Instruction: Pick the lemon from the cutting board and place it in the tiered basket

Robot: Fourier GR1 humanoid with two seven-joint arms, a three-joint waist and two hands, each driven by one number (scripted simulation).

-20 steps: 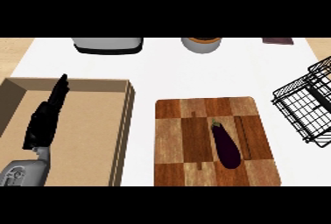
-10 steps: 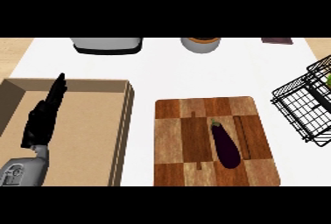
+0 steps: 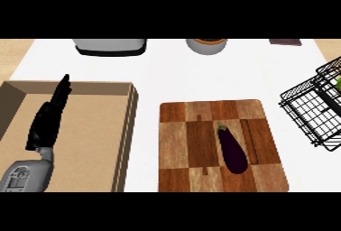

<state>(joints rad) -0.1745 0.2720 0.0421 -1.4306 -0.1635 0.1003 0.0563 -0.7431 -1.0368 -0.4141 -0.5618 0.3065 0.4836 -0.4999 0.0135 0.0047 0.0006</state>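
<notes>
The wooden cutting board (image 3: pixel 200 176) lies at the lower middle, and the only thing on it is a dark purple eggplant (image 3: pixel 232 150). No lemon shows on the board. The black wire tiered basket (image 3: pixel 313 106) stands at the right edge. A small yellow-green patch (image 3: pixel 338 83) shows inside it at the picture's border; it may be the lemon, but too little shows to tell. My left hand (image 3: pixel 48 118) rests open over the cardboard box at the left, fingers straight and pointing away. My right hand is out of view.
An open tan cardboard box (image 3: pixel 126 135) fills the lower left. Along the counter's far edge stand a grey appliance (image 3: pixel 110 45), a round pot (image 3: pixel 208 45) and a dark flat object (image 3: pixel 286 42). White counter lies between the box and the board.
My left hand has drifted slightly up and to the right over the box. The yellow-green patch at the basket's right edge was absent a second ago.
</notes>
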